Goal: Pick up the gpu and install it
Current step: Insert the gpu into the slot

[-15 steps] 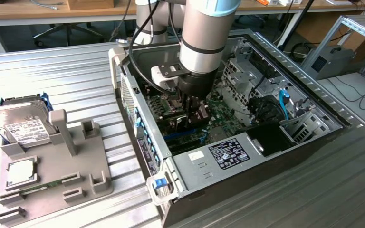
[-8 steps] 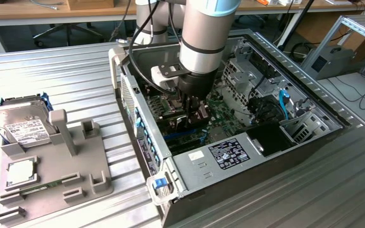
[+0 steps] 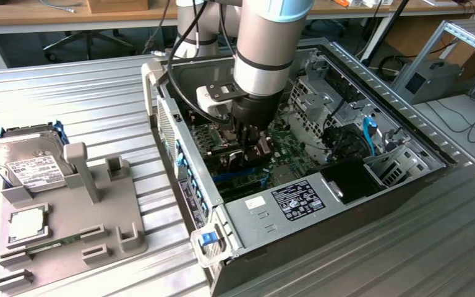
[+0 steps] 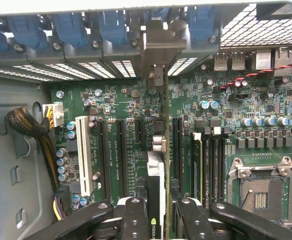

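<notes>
The gpu (image 4: 156, 175) sits clamped in the part-closed pincer (image 4: 158, 209) over the motherboard (image 4: 131, 105).

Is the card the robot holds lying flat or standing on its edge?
On its edge: the tool pinches the gpu, thin edge toward the motherboard.

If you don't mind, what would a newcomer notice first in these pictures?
The arm reaches down into the open PC case. Its gripper is shut on the gpu, held edge-on over the motherboard slots. At the exterior view's left stands a grey fixture with a hard drive.
</notes>
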`<state>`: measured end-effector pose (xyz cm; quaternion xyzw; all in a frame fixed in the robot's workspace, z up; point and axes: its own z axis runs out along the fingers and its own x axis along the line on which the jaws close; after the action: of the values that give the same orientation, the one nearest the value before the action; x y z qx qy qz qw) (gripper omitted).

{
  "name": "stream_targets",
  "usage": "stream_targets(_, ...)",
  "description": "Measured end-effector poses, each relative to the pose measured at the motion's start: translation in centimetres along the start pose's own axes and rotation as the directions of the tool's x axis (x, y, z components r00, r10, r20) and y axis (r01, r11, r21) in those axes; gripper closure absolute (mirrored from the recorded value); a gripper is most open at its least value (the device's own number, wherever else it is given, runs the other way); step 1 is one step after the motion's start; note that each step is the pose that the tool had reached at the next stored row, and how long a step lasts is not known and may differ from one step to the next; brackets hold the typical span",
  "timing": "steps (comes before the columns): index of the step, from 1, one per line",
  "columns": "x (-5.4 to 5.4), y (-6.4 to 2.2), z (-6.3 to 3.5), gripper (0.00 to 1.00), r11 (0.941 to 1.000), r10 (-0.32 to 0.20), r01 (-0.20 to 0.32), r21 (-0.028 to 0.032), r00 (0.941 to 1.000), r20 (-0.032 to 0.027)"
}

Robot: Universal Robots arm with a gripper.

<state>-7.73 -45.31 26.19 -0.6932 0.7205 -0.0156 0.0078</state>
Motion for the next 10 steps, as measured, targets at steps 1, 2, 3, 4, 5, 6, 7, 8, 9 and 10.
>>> stream_targets(1,0.0,0.0,0.0,0.73,1.0,0.0,0.0,0.0,1.0,0.0001)
stream_targets(2,0.0,0.0,0.01,0.73,1.0,0.0,0.0,0.0001,1.0,0.0001)
stream_targets(3,0.0,0.0,0.0,0.73,1.0,0.0,0.0,0.0,1.0,0.0001)
stream_targets(4,0.0,0.0,0.01,0.73,1.0,0.0,0.0,0.0001,1.0,0.0001)
stream_targets(5,0.0,0.0,0.01,0.73,1.0,0.0,0.0,0.0,1.0,0.0001)
stream_targets(6,0.0,0.0,0.01,0.73,1.0,0.0,0.0,0.0001,1.0,0.0002)
stream_targets(7,0.01,0.0,0.02,0.73,1.0,0.0,0.0,0.0001,1.0,0.0003)
stream_targets(8,0.01,0.0,0.02,0.73,1.0,0.0,0.0,0.0001,1.0,0.0003)
stream_targets(9,0.02,0.0,0.03,0.73,1.0,-0.001,0.001,0.0001,1.0,0.0001)
stream_targets(10,0.02,0.0,0.04,0.73,1.0,-0.003,0.003,0.0,1.0,0.0001)
